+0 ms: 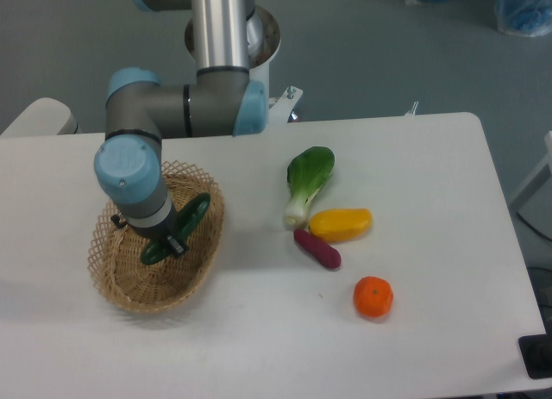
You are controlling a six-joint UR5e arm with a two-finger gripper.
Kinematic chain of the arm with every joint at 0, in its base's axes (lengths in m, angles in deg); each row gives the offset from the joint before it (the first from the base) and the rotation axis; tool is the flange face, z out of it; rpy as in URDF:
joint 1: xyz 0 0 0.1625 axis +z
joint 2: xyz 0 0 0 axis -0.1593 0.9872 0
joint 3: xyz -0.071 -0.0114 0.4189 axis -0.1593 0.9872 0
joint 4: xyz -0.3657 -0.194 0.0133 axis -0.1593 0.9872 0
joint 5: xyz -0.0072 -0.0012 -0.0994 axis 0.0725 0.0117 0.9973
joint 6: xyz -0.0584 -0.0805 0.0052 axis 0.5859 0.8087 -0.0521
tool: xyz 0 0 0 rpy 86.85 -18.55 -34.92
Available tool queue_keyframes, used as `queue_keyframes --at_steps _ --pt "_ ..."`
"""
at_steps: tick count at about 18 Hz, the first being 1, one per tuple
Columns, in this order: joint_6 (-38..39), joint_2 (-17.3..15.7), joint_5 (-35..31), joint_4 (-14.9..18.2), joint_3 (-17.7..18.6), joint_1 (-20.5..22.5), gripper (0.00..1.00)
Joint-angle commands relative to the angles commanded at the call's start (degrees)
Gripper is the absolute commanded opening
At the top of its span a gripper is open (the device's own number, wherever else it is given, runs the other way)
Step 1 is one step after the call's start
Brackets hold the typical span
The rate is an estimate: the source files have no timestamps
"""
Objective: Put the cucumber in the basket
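Note:
The cucumber (194, 212) is a dark green glossy cylinder lying diagonally over the inside of the light tan wicker basket (116, 289) at the left of the table. My gripper (170, 240) points down into the basket. The arm's blue-grey wrist covers only a small part of the cucumber. A dark fingertip (178, 245) shows against the cucumber's middle, and the jaws look closed on the cucumber. The cucumber's upper end points toward the basket's right rim. I cannot tell whether its lower end (153, 254) touches the basket floor.
A green-and-white bok choy (308, 183), a yellow vegetable (341, 224), a short purple vegetable (317, 249) and an orange (373, 296) lie on the white table (431, 175) to the right of the basket. The arm's column (220, 28) rises behind the basket.

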Motion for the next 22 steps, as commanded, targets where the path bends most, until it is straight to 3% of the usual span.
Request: queue_keyframes --at_steps 1,2,3,5,11,16,22 --pt "0.4 0.4 0.4 -0.7 0.1 -0.2 0.52" --pt "0.7 0.4 0.6 -1.4 0.0 -0.2 0.63" --pt "0.8 0.5 0.5 -2.1 0.1 -0.3 0.89" --pt "1.0 0.5 0.5 -2.7 0.1 -0.3 1.0" --pt "0.4 -0.7 -0.1 -2.6 -2.5 0.6 1.0" --pt "-0.9 -1.6 0.0 -2.5 -6.1 6.2 1.0" --pt "-13.4 -0.8 -0.2 -1.9 -9.8 12.0 1.0"
